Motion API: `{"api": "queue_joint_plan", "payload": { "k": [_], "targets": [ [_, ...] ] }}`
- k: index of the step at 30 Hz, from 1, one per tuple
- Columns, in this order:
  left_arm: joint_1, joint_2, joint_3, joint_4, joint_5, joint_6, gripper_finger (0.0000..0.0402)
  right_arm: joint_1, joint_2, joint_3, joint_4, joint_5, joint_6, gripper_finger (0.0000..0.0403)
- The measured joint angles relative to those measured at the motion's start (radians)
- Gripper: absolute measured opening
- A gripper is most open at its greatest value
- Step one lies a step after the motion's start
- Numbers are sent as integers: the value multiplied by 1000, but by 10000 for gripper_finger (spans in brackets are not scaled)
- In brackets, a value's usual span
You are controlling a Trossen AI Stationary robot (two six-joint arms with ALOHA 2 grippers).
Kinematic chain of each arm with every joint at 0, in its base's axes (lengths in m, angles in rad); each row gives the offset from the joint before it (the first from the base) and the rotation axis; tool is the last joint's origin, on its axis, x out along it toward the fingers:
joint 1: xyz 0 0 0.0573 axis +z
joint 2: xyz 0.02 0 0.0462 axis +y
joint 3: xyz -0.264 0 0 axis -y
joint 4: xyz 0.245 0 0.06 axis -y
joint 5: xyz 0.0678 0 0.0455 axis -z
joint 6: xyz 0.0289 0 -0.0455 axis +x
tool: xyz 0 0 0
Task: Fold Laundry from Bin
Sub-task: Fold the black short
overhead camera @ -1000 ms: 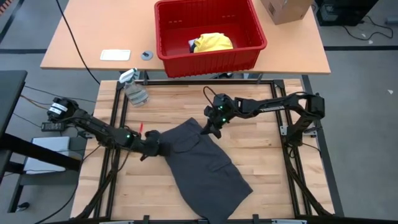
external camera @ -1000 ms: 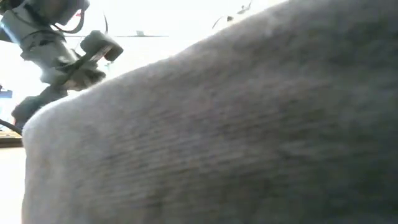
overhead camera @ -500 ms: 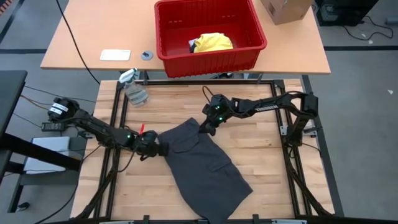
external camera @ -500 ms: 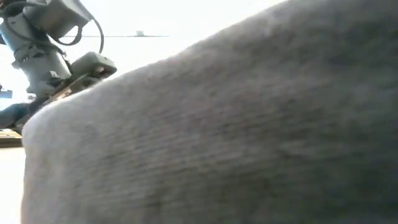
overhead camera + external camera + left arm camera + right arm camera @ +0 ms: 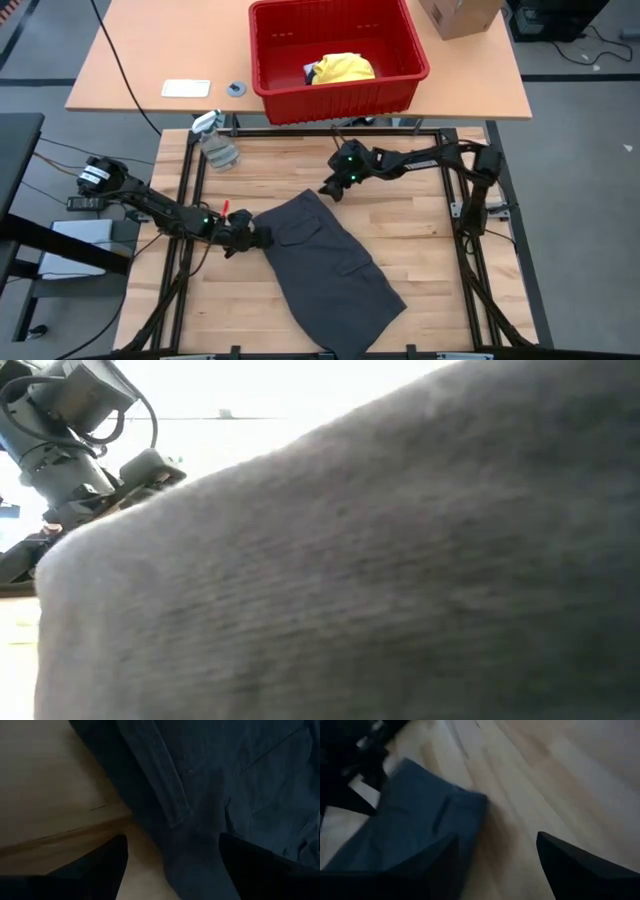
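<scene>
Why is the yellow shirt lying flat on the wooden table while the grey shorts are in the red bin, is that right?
Not quite: they are swapped. The high view shows the yellow garment in the red bin, and the dark grey garment spread on the wooden table.

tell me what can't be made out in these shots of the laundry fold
- Low view: the dark grey garment fills nearly the whole picture, hiding the table and bin behind it.
- High view: the bin wall hides whatever lies under the yellow garment; other clothes cannot be told.
- High view: the garment's lower edge is cut off by the picture's bottom.
- Right wrist view: motion blur smears the garment's corner; the open right gripper holds nothing.
</scene>
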Motion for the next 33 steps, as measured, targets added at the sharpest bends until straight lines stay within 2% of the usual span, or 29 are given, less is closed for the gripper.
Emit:
{"api": "queue_joint_plan", "payload": {
  "k": [7, 14, 21, 25, 28, 33],
  "targets": [
    [61, 4, -4, 8, -89, 41, 318, 33, 132, 73, -6, -138, -4, 273],
    [117, 6, -6, 21, -107, 112, 299, 66, 185, 119, -8, -125, 53, 273],
    [159, 8, -9, 65, -124, 165, 260, 84, 193, 123, -44, -100, 48, 270],
    [159, 48, -9, 101, -141, 170, 241, 96, 182, 122, -68, -99, 58, 269],
    [167, 107, -10, 200, -152, 213, 234, 104, 175, 122, -101, -90, 78, 269],
    [169, 165, -4, 240, -124, 280, 233, 106, 148, 124, -236, -57, 63, 269]
  ]
}}
